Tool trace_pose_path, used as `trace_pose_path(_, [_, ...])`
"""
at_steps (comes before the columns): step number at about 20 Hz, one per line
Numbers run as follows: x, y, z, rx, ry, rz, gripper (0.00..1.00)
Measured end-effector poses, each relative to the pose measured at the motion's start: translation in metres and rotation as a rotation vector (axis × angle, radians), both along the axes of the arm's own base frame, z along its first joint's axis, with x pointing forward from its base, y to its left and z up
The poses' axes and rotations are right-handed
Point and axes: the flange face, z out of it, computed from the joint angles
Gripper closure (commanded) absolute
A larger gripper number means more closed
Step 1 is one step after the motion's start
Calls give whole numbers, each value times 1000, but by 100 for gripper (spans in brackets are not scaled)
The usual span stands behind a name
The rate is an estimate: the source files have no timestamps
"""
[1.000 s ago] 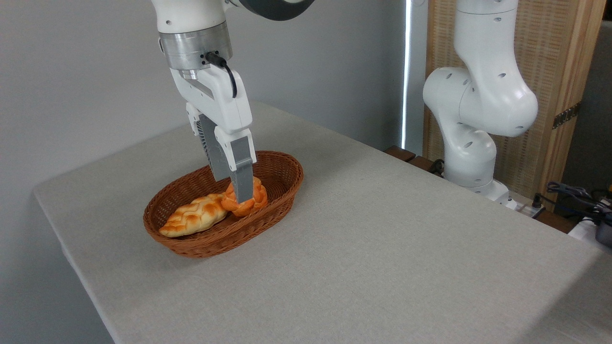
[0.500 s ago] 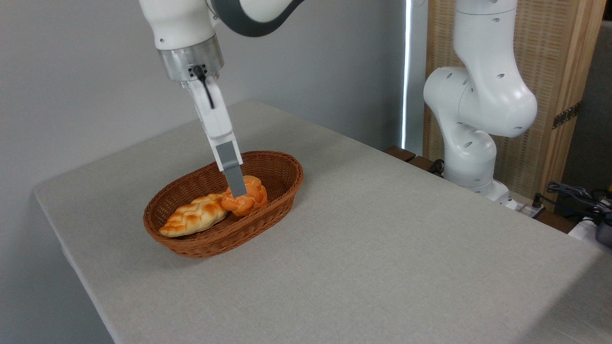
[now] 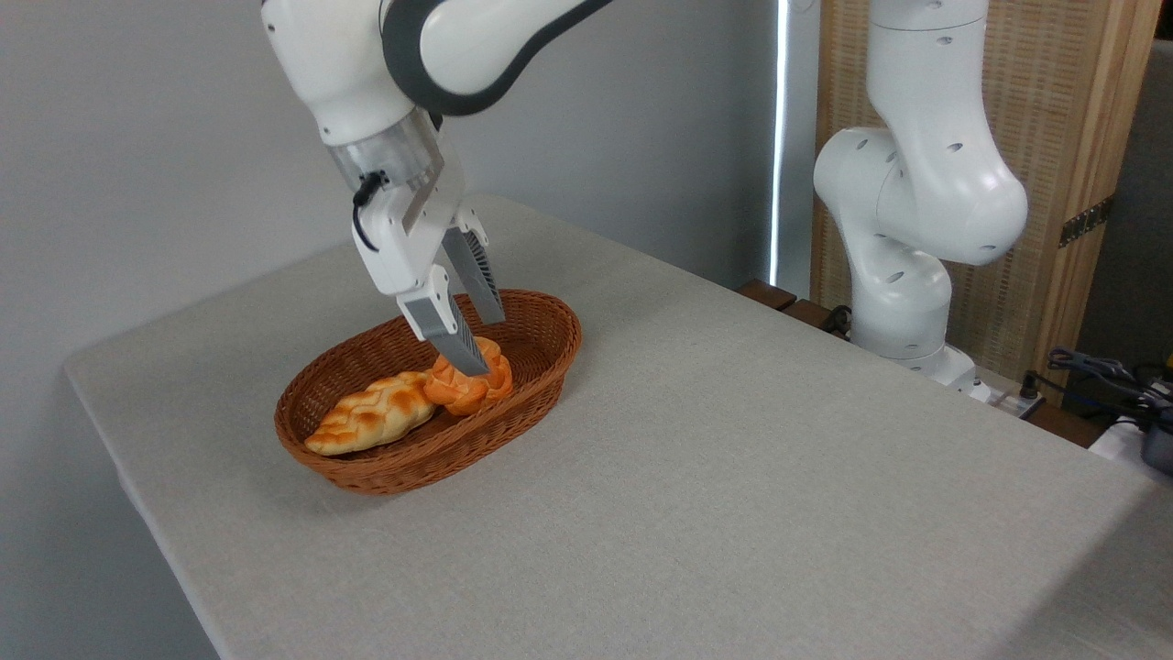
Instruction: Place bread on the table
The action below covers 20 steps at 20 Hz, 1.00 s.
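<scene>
Where wall [image 3: 137,137] ends, table [image 3: 733,477] begins.

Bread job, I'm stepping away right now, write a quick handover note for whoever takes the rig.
Gripper: tilted down into the basket, fingers either side of the bread; they are open, not clamped on it.
Bread: orange bun in the right half of the basket, touching the longer pale loaf lying to its left.
Table: no bread on it yet.
Done: the gripper has moved over the bun.
Left: lower the gripper and close it on the bun, lift the bun clear of the rim, set it on the table, release.
</scene>
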Motion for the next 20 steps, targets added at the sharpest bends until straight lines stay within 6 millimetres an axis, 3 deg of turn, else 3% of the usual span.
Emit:
trace_pose_path(6, [5,-9,-24,0,31,-21,4])
trace_pose_path(8, [8,-11,-30,-8,23,-25,16])
trace_pose_path(11, [9,-18,-38,-9,29,-36,62])
trace_pose_path(12, [9,-19,-38,-9,29,-37,69])
trace_pose_path(20, [10,-18,-36,-11,24,-35,69])
